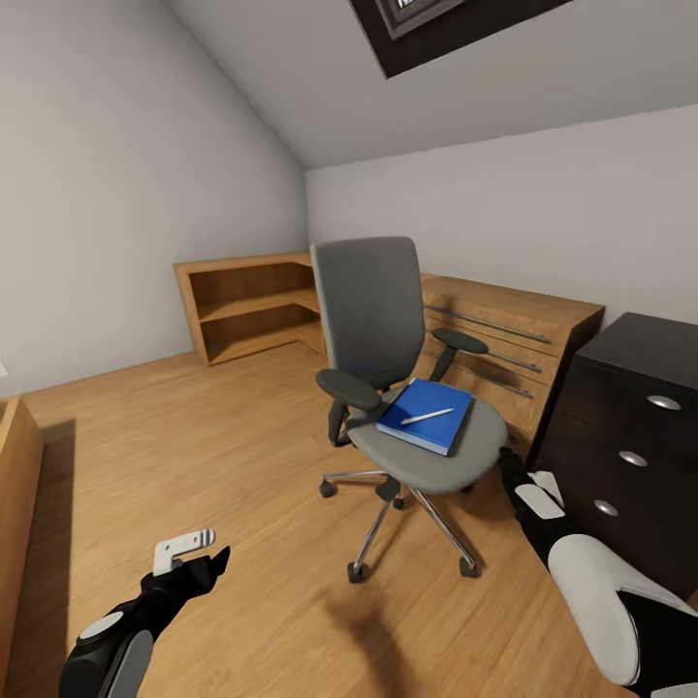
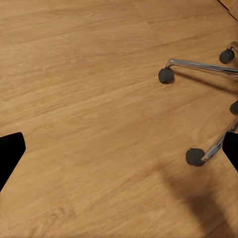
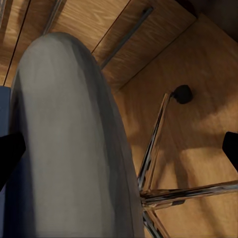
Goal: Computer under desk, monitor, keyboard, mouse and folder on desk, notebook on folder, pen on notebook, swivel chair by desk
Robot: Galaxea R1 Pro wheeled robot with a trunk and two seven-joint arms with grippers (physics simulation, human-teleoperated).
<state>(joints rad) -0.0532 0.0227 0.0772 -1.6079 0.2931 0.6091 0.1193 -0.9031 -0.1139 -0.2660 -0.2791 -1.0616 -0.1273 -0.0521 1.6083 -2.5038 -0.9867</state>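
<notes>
The grey swivel chair (image 1: 388, 349) stands mid-room on the wood floor. On its seat lies the blue folder (image 1: 427, 414) with the white pen (image 1: 428, 416) on top of it. My right gripper (image 1: 523, 475) is open beside the seat's right edge. In the right wrist view the grey seat rim (image 3: 74, 139) lies just ahead, between the spread black fingertips (image 3: 10, 151). My left gripper (image 1: 199, 555) hangs open low over bare floor, left of the chair's chrome base (image 2: 198, 64). The desk's black drawer unit (image 1: 630, 436) is at the right. Notebook, computer, monitor, keyboard and mouse are out of view.
A light wooden drawer chest (image 1: 514, 339) runs along the wall behind the chair, and an open wooden shelf (image 1: 247, 305) fills the back corner. Another wooden piece (image 1: 15, 485) edges in at the left. Open floor lies between it and the chair.
</notes>
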